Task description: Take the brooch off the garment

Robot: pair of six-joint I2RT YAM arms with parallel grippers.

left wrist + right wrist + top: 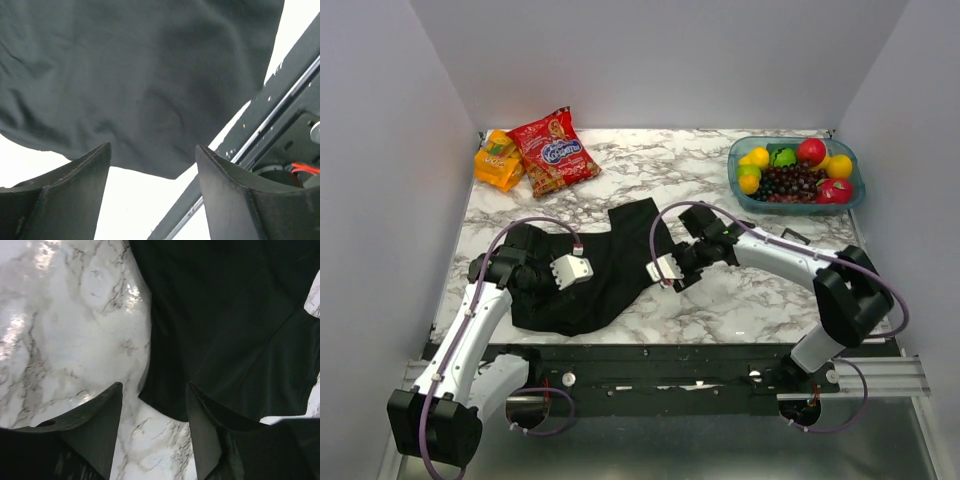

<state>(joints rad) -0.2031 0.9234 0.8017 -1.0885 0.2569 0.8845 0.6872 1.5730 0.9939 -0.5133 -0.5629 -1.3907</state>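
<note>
Top external view showed the black T-shirt [620,262] lying crumpled on the marble table [750,300] between the two arms. The left gripper [152,152] hovered over the shirt's near edge, its fingers spread wide with nothing between them. The right gripper [154,387] hung where the cloth's edge met bare marble, likewise spread and empty. Against the dark cloth, the brooch could not be made out in any view.

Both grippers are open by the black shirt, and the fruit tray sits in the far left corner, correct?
No: the top external view shows the fruit tray in the far right corner. The left gripper and right gripper are indeed open by the black shirt.
</note>
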